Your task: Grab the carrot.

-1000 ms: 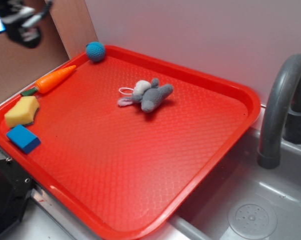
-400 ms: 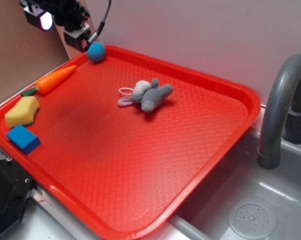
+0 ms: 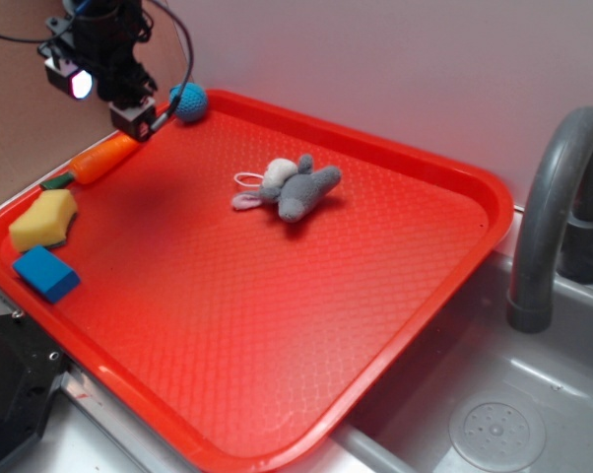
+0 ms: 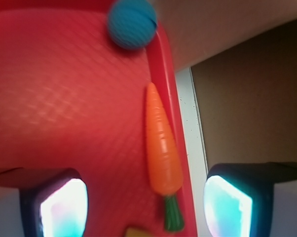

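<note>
The carrot (image 3: 101, 160), orange with a dark green stem end, lies along the left rim of the red tray (image 3: 405, 158). My gripper (image 3: 109, 106) hovers just above its pointed end, near the tray's far left corner. It is open, with nothing between its fingers. In the wrist view the carrot (image 4: 161, 148) lies lengthwise against the tray rim, its stem nearest me. It sits right of centre in my gripper (image 4: 146, 207), whose two lit fingertips (image 4: 64, 207) stand wide apart on either side of it. The right one is out past the tray rim.
A blue crocheted ball (image 3: 188, 101) rests in the far corner, close to the gripper. A yellow sponge block (image 3: 42, 219) and a blue block (image 3: 45, 273) lie beyond the carrot's stem. A grey plush toy (image 3: 292, 189) lies mid-tray. A brown board (image 3: 21, 148) stands left; a faucet (image 3: 558, 207) and sink (image 3: 494, 424) are right.
My gripper has come down and to the right from the upper left corner of the view, ending just over the carrot's pointed end. The objects on the tray have not moved.
</note>
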Tool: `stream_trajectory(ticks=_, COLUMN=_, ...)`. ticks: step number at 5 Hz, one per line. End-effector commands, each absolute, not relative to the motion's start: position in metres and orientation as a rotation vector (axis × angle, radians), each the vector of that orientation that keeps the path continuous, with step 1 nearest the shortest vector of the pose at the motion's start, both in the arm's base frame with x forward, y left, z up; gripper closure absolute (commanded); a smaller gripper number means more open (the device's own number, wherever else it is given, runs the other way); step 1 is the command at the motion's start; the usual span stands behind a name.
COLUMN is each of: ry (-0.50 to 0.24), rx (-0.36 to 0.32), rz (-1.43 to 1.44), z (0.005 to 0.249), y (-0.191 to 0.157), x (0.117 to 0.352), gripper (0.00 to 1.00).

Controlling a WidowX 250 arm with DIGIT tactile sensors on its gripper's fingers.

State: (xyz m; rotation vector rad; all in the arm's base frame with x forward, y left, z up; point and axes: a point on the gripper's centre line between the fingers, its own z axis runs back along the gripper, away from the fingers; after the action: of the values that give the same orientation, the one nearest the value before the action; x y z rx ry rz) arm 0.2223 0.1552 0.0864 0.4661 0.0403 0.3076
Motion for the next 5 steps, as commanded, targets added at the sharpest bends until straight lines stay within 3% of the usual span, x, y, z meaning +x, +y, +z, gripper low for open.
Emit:
stream_trajectory(ticks=1, ry=0.121, rx=0.450, rz=0.378, z=0.066, y=0.214, x=0.211, gripper=0.00)
stream_trajectory(ticks=2, ry=0.160, rx=0.409, rz=0.380, z=0.045, y=0.227, x=0.211, gripper=0.00)
stream_trajectory(ticks=3, ry=0.185, rx=0.432, rz=0.351, z=0.039, y=0.225, x=0.213, gripper=1.00)
stream_trajectory(ticks=5, ry=0.173, rx=0.451, rz=0.295, z=0.043, y=0.211, x=0.209, gripper=1.00)
